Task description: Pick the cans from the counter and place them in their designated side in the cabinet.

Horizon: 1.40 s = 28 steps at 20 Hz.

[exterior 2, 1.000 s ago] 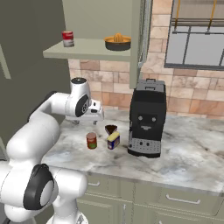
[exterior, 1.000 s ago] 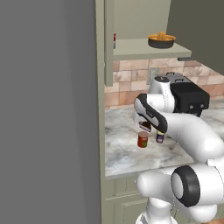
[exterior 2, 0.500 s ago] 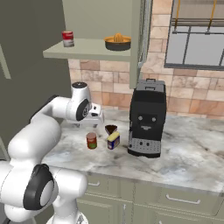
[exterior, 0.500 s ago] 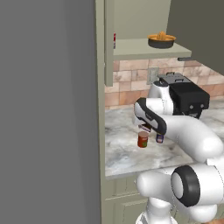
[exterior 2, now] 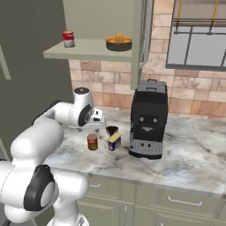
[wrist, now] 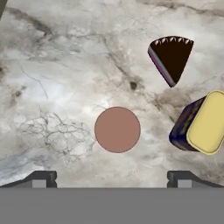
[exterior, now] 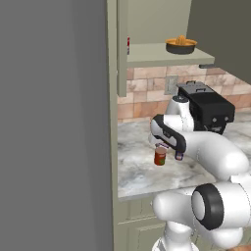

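One red can (wrist: 117, 129) sits centred under the wide-open gripper (wrist: 112, 177) (right base view adds a shelved can (exterior 2: 68, 39)).

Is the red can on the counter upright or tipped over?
Upright. The red can stands on end on the counter in both base views, and the hand view shows its round top face-on.

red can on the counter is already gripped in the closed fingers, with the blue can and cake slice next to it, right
Not quite. The red can is not gripped: the hand view shows the gripper open and above it, its fingertips wide apart on either side of the can's top. The rest holds: the can stands on the counter with the blue can and cake slice next to it.
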Tool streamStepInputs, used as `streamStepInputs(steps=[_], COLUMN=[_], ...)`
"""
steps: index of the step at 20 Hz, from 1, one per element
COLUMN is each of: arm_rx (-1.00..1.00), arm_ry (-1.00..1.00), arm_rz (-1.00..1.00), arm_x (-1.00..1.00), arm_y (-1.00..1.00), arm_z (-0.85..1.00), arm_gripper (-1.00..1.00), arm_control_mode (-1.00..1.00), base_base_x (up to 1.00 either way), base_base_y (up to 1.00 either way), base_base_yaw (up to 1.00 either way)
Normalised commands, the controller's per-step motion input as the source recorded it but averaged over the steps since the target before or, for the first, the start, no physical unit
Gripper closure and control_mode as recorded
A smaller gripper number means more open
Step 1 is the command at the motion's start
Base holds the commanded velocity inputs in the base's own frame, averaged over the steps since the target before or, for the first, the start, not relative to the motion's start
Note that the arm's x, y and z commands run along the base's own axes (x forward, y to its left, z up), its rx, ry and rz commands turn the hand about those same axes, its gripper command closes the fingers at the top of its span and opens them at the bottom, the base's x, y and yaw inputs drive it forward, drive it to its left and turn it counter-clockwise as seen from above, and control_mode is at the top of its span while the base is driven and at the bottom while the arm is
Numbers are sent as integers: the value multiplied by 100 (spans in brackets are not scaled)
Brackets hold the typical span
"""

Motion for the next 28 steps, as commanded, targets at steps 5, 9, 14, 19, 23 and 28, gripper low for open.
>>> streamStepInputs(steps=[5,9,14,19,23,28], arm_rx=[0,0,0,0,0,0], arm_ry=[0,0,0,0,0,0], arm_rz=[0,0,0,0,0,0], arm_x=[8,11,12,9,7,4], arm_y=[-3,-2,0,0,0,0], arm_z=[-18,-17,-18,-16,-17,-17], arm_gripper=[-100,-100,-100,-100,-100,-100], arm_control_mode=[-100,-100,-100,-100,-100,-100], base_base_x=[0,0,0,0,0,0], base_base_y=[0,0,0,0,0,0], base_base_yaw=[0,0,0,0,0,0])
